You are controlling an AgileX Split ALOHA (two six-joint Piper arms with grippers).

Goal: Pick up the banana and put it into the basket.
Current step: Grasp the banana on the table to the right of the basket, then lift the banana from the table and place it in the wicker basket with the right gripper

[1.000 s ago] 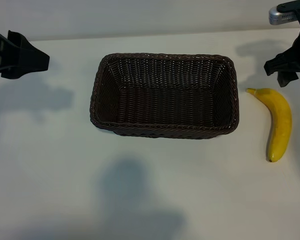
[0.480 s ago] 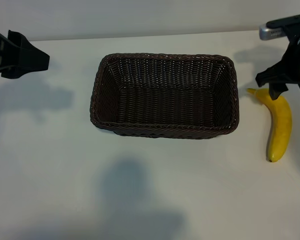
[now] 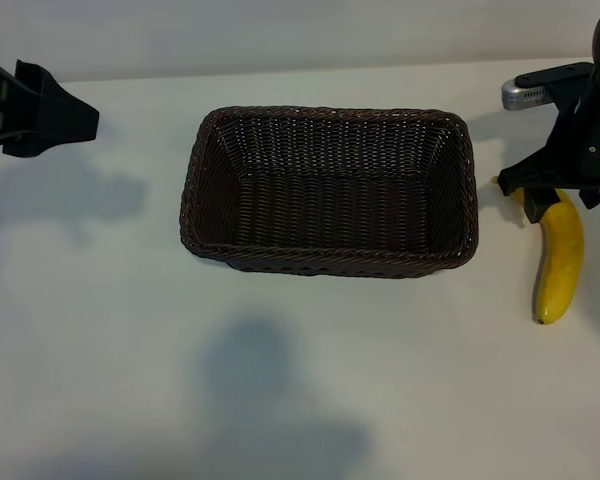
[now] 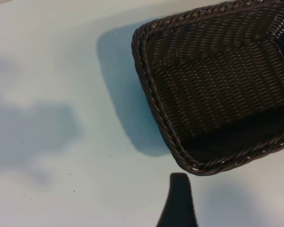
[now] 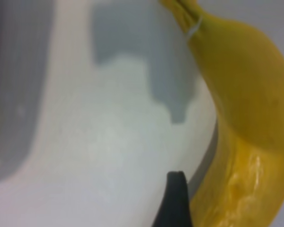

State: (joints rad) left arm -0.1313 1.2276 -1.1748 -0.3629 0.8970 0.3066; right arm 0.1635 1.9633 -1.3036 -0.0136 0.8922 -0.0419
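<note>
Beside the basket (image 3: 328, 190), the right tool (image 3: 560, 195), jaws wide, hides the banana (image 3: 560, 262)'s stem end.

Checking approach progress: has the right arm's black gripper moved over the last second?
Yes. The right gripper has come down toward the yellow curved banana, now over its stem end, nearer the dark-brown woven wicker basket.

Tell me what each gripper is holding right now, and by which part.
Nothing is held. The right gripper is open above the banana near its stem end; the left gripper is open, parked away from the basket.
</note>
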